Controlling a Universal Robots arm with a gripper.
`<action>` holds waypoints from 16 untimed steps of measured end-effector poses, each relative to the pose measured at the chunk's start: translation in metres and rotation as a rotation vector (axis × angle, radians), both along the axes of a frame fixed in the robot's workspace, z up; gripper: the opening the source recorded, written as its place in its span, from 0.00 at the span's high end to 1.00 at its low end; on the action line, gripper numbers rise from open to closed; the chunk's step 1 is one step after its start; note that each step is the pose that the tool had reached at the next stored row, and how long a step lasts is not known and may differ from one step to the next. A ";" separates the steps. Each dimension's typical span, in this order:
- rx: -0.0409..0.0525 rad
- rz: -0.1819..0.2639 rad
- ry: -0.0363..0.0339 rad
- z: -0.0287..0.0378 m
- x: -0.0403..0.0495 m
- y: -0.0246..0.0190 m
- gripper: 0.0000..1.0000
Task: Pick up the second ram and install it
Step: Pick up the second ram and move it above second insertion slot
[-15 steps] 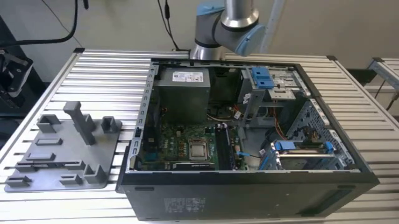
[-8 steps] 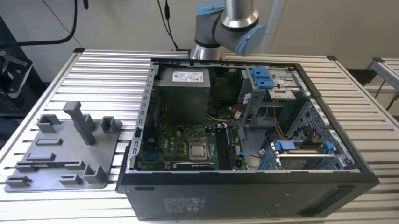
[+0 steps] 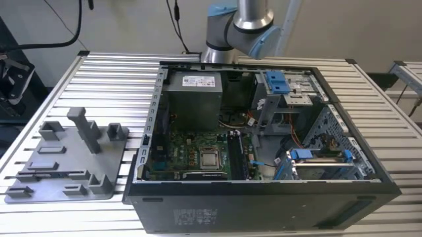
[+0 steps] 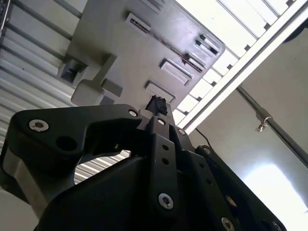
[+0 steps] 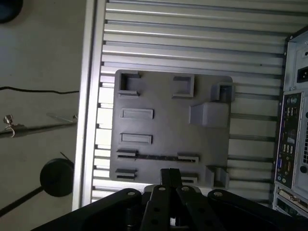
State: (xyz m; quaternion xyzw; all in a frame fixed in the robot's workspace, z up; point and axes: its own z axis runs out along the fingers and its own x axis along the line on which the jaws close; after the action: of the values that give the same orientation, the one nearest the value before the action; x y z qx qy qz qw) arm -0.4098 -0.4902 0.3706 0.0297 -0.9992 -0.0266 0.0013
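**One camera off the arm looking down, two on the wrist over the tray**

The exterior view looks down at a slant from high up on the slatted table (image 3: 105, 69). It is far enough to take in the whole open computer case (image 3: 264, 148) in the middle, the grey tray (image 3: 69, 155) at the exterior view's left, and the arm (image 3: 240, 24) behind the case. The first wrist view faces almost straight down on the tray from some height, past the gripper (image 5: 170, 172), and also catches the rear panel of the case and the floor beside the table. The second wrist view sits close along the gripper (its dark body takes much of the foreground) and sees the same tray at a steep slant, with the table's edge. All three views share the tray and the slats around it.
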 end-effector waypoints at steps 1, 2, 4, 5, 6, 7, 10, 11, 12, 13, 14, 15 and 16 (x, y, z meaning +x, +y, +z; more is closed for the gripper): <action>0.0000 0.000 0.0000 0.0000 0.0000 0.0000 0.89; 0.0000 0.000 0.0000 0.0000 0.0000 0.0000 0.89; 0.0000 0.000 0.0000 0.0000 0.0000 0.0000 0.89; 0.0000 0.000 0.0000 0.0000 0.0000 0.0000 0.89; 0.0000 0.000 0.0000 -0.0001 0.0000 0.0000 0.89; 0.0000 0.000 0.0000 -0.0001 0.0000 0.0000 0.89; 0.0000 0.004 0.0000 -0.0001 0.0000 0.0000 0.89; 0.0001 0.014 -0.0001 -0.0002 0.0000 0.0000 0.89; 0.0002 0.027 -0.0002 -0.0002 -0.0001 0.0000 0.89; 0.0002 0.041 -0.0002 -0.0003 -0.0001 0.0000 0.89; 0.0001 0.057 -0.0002 -0.0002 0.0000 0.0000 0.89; 0.0001 0.072 -0.0001 -0.0001 0.0000 0.0000 0.89; 0.0001 0.089 -0.0001 -0.0001 0.0000 0.0000 0.89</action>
State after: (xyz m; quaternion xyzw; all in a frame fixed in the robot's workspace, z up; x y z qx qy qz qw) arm -0.4098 -0.4902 0.3704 0.0743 -0.9969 -0.0266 0.0025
